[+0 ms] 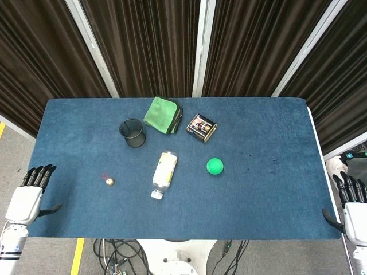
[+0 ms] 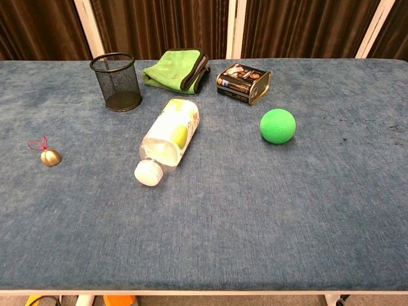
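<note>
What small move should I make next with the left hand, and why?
Probably bring the left hand inward over the table toward the small gold bell. Both it and the right hand sit open off the table's edges, holding nothing, and the bell is the thing nearest the left hand.
</note>
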Action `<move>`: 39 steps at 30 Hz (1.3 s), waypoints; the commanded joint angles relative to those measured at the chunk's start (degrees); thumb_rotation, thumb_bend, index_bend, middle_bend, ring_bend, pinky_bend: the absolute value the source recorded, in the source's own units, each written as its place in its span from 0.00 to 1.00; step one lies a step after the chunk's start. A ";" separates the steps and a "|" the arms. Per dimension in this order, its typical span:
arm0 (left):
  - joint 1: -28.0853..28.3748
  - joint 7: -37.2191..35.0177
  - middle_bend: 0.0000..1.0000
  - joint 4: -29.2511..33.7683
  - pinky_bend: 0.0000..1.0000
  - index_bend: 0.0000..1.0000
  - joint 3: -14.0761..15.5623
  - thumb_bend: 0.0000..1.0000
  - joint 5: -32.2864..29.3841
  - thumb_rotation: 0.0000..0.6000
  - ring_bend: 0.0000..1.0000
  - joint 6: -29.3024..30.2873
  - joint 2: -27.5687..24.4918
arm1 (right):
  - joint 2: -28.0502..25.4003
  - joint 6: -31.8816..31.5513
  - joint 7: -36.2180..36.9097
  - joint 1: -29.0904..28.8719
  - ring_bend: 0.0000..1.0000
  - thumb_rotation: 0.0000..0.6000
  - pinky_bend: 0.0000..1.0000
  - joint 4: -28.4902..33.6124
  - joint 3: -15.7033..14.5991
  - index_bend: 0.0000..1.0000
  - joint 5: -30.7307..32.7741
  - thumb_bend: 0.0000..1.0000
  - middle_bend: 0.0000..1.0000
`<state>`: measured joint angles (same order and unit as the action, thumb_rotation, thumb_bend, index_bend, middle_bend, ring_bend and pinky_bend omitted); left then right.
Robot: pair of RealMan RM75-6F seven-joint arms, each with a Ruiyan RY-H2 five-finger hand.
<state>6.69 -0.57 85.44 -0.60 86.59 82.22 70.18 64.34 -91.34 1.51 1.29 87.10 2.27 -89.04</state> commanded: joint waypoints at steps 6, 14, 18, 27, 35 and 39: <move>0.01 0.19 0.05 0.31 0.06 0.02 0.17 0.00 0.11 1.00 0.01 -0.13 -0.16 | -0.27 -0.28 0.24 0.07 0.00 1.00 0.00 0.08 0.16 0.00 -0.09 0.17 0.00; 1.07 0.89 0.05 1.68 0.06 0.02 0.12 0.00 1.10 1.00 0.01 -0.96 -0.61 | -0.50 0.17 0.55 -0.08 0.00 1.00 0.00 0.47 0.33 0.00 0.25 0.17 0.00; 2.27 0.35 0.05 2.90 0.06 0.04 0.00 0.00 2.06 1.00 0.01 -1.98 -1.07 | -0.59 0.14 0.66 -0.08 0.00 1.00 0.00 0.70 0.34 0.00 0.19 0.17 0.00; 8.40 4.31 0.05 6.77 0.06 0.10 -1.16 0.00 4.51 1.00 0.01 -8.25 -1.70 | -0.71 0.68 0.41 -0.27 0.00 1.00 0.00 0.54 0.24 0.00 0.18 0.17 0.00; 16.51 7.41 0.05 5.96 0.07 0.15 -3.77 0.00 1.24 1.00 0.01 -19.25 1.20 | -0.89 0.65 0.76 -0.33 0.00 1.00 0.00 0.60 0.39 0.00 0.27 0.17 0.00; 18.99 8.66 0.06 4.71 0.09 0.19 -4.43 0.01 -1.72 1.00 0.01 -23.33 2.92 | -1.26 0.31 0.92 -0.14 0.00 1.00 0.00 0.84 0.47 0.00 0.33 0.17 0.00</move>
<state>24.32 7.16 90.91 -4.43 86.35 60.56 72.06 63.11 -91.01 2.42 1.13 87.91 2.73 -88.72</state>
